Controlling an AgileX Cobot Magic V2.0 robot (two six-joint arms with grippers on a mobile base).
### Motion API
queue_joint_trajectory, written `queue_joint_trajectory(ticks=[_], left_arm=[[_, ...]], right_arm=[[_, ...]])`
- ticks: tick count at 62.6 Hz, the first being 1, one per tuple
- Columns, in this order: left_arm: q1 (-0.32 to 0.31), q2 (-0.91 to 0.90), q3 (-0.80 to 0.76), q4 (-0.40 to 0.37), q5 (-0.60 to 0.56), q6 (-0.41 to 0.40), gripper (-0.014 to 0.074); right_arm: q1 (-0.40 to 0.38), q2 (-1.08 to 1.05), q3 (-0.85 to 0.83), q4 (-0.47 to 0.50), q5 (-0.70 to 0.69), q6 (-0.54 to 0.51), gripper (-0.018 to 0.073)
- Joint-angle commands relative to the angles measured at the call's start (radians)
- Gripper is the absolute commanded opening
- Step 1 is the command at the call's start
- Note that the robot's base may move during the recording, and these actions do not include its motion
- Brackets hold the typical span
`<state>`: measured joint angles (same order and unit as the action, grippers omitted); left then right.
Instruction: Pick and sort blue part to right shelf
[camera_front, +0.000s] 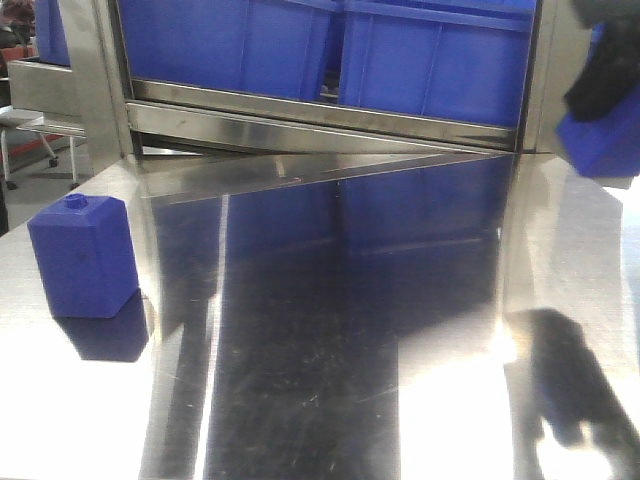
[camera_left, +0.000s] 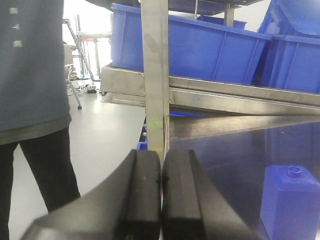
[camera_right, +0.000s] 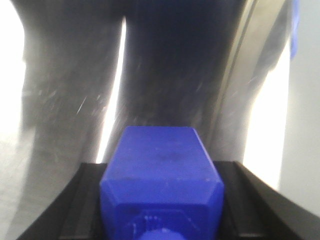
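Blue part (camera_right: 161, 192) clamped in right gripper (camera_right: 162, 170). Black fingers (camera_right: 85, 200) tight on both flanks, jaws spread only to the body's width.

From the right wrist:
- Deep blue matte plastic, square-section body.
- Bevelled shoulders narrowing toward the cap end.
- Rounded cap cut off by the bottom frame edge.
- Faint moulded marks near the cap, too blurred to read.
- Blurred steel surface beneath, not touching.

From the front:
- Only a blue corner of it showing at the far right edge, dark gripper mass just above.
- Held in the air, clear of table (camera_front: 300, 380).
- Just beside the right upright of right shelf (camera_front: 330, 115), at about the level of the rack's lower rail.
- Dark shadow on the tabletop below.
- Large blue bins (camera_front: 430, 60) sitting on the rack behind the rail.

Left gripper (camera_left: 161, 200) fully closed, pads touching, nothing between them.

Short blue block (camera_front: 82, 255) with small round knob upright on the table at left, well apart from the held part. Same block low right in the left wrist view.

Person (camera_left: 30, 75) in grey top and dark trousers standing on the floor left of the rack post, seen from the left wrist only.
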<state>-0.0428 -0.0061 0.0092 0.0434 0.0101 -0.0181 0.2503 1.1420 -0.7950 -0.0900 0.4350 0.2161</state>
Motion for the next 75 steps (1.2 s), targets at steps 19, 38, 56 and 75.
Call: queue_joint_trajectory(ticks=[19,38,56,75], left_arm=[[-0.006,-0.024,0.022,-0.006,-0.083,-0.008,0.0123],[-0.006,-0.024,0.022,-0.006,-0.083,-0.008,0.0123],[-0.006,-0.024,0.022,-0.006,-0.083,-0.008,0.0123],[-0.006,-0.024,0.022,-0.006,-0.083,-0.008,0.0123]], right_arm=[[-0.215,-0.420,0.302,0.078,-0.345,-0.230,0.0423],[-0.215,-0.754,0.377,0.076,-0.325,-0.230,0.0423],[-0.215,-0.979,0.380,0.070,-0.289,-0.230,0.0423],[-0.215,-0.984,0.380,0.070,-0.288,-0.230,0.0423]])
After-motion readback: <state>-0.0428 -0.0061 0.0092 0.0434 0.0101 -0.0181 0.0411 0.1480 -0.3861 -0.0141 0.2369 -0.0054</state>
